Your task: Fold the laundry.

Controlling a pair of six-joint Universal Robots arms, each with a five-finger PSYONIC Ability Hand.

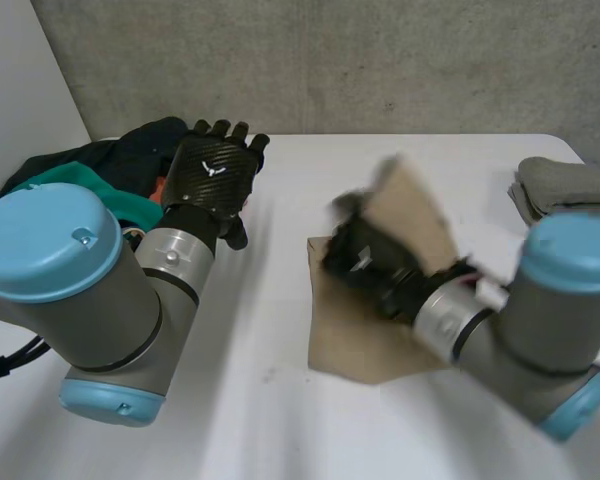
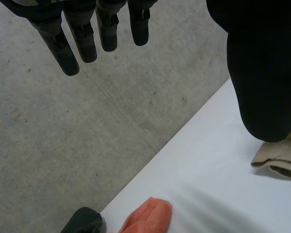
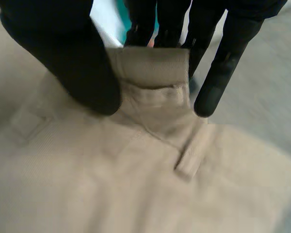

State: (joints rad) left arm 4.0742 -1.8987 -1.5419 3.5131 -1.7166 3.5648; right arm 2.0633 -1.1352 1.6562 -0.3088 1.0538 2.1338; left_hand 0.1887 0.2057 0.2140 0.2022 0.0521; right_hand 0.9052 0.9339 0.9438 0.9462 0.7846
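Right hand (image 1: 365, 262) in the head view moves in the air over the tan cloth (image 1: 355, 345), which lies on the white table (image 1: 280, 420) in front of the right arm. One part of this cloth is lifted and stands up over the hand, on its far side. The flat part has its long axis running from the near side of the table to the far side. The left hand (image 1: 212, 175) is well apart from it, raised near the pile of clothes (image 1: 130, 150) at the far left, and a folded grey cloth (image 1: 565, 185) rests at the far right. The right hand is clearly the nearer one, so I judge that the fold depends on it.

From the left wrist, the fingers (image 2: 85, 39) of the left hand are straight and spread and they hold nothing. An orange cloth (image 2: 148, 216) lies on the table below the fingertips, and a small piece of the tan cloth shows beside the thumb.

From the right wrist, the thumb (image 3: 72, 58) and the fingers (image 3: 223, 77) of the right hand pinch a thick hemmed edge of the tan cloth between them. The rest of the cloth, with a belt loop (image 3: 188, 159), spreads out under the palm. To my judgement the held edge must be carried over this flat part
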